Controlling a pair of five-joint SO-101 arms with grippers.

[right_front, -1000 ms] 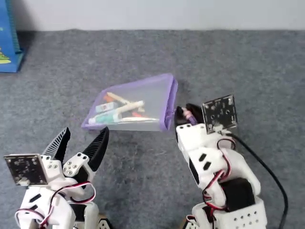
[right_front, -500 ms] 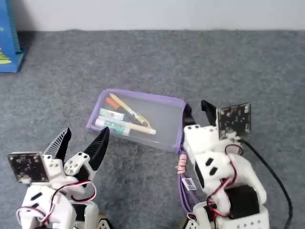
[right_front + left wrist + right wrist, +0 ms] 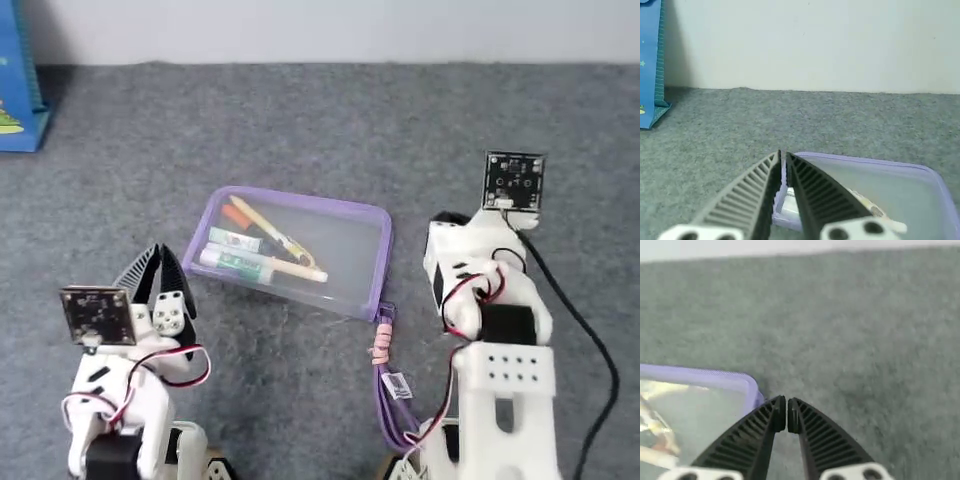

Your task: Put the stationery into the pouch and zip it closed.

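The clear pouch (image 3: 330, 265) with purple trim lies flat mid-table, holding an orange marker (image 3: 238, 216) and white and green pens (image 3: 245, 262). Its purple strap (image 3: 388, 385) with a pink bead trails toward the table's front. My left gripper (image 3: 160, 256) is shut and empty, just short of the pouch's near left corner; the left wrist view has its tips (image 3: 783, 159) in front of the pouch (image 3: 880, 185). My right gripper (image 3: 786, 412) is shut and empty, beside the pouch's right end (image 3: 700, 390) without touching it.
A blue box (image 3: 14, 90) stands at the far left by the white wall, and the left wrist view catches its edge (image 3: 650, 60). Grey carpet covers the table, with open room behind and to the right of the pouch.
The pouch went from tilted up at its right end to lying flat. The right gripper drew back to the right. The left gripper's fingers closed.
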